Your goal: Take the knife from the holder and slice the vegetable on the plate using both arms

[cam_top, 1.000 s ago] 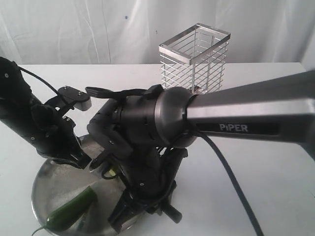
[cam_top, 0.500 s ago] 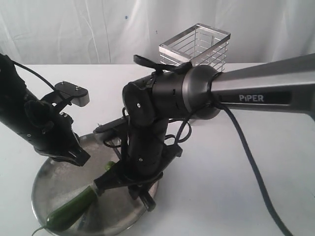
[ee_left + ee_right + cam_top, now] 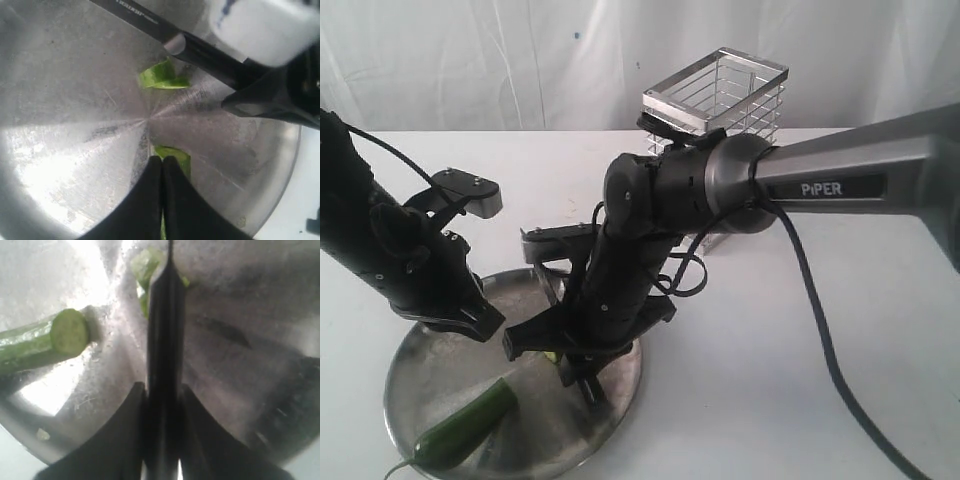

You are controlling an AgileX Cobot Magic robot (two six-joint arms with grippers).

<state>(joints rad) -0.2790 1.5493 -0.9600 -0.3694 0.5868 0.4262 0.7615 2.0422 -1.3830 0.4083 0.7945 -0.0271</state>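
Observation:
The steel plate (image 3: pixel 415 385) lies at the front left. On it rests the dark green vegetable (image 3: pixel 470 425), its flat cut end (image 3: pixel 65 335) facing the plate's middle. Small cut slices (image 3: pixel 162 80) lie near the centre. My right gripper (image 3: pixel 162 390) is shut on the black knife (image 3: pixel 162 315), whose blade (image 3: pixel 145 22) hangs over the slices, beside the cut end. In the exterior view the knife (image 3: pixel 530 340) stands low over the plate's right part. My left gripper (image 3: pixel 162 160) is shut, its tips held well above the plate.
The wire holder (image 3: pixel 720 100) stands at the back behind the right arm (image 3: pixel 820 185). The left arm (image 3: pixel 380 250) leans in from the left over the plate's rim. A black cable (image 3: pixel 830 370) trails across the white table on the right.
The right arm has pulled back from the plate's front edge, carrying the knife toward the plate's middle. The left arm has barely shifted.

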